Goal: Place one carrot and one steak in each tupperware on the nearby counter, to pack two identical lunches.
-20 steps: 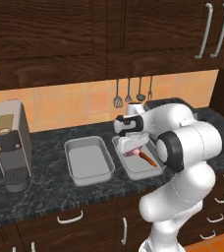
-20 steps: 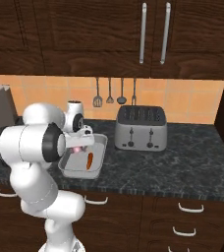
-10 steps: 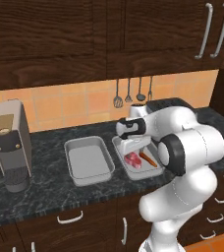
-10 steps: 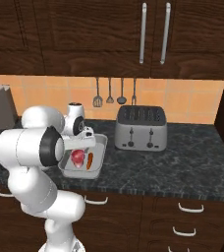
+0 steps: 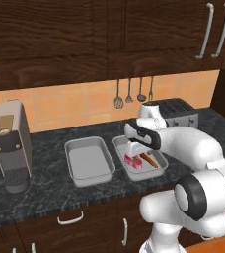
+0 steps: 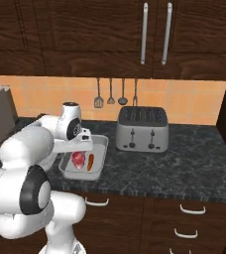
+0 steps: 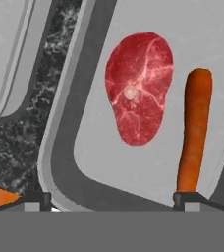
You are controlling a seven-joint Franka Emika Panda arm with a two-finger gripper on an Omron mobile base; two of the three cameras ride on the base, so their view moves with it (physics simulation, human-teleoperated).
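In the left base view, two light-grey tupperware trays sit side by side on the dark marbled desk (image 5: pixel 45 195), near the middle of the frame. The left tupperware (image 5: pixel 88 160) shows only its bare floor. The right tupperware (image 5: pixel 139 157) holds a pink-red steak (image 5: pixel 132 161) and, just right of it, an orange carrot (image 5: pixel 148 159). The gripper (image 5: pixel 135 148) hangs over this tray, directly above the steak, with the white arm curving in from the lower right of the frame.

In the right base view, the loaded tray sits left of centre, its rim (image 6: pixel 103 145) visible beside the arm; the steak (image 6: pixel 78 158) and the carrot (image 6: pixel 90 162) lie next to each other inside it. The gripper (image 6: pixel 81 145) hovers just above them.

In the hand view, the steak (image 7: pixel 139 86) lies flat in the upper middle of the frame, rounded with pale marbling, and the carrot (image 7: pixel 195 128) lies lengthwise at the right, close to the steak but apart from it. Both rest on the tray floor, whose broad rim (image 7: pixel 60 147) curves along the left and bottom. The two dark fingertips rise far apart at the bottom corners, one at the left (image 7: pixel 35 199), so the gripper is spread wide and holds nothing.

A silver toaster (image 6: pixel 141 129) stands on the desk right of the tray, a coffee machine (image 5: pixel 12 143) at the far left, and utensils (image 5: pixel 129 93) hang on the orange tiled wall behind.
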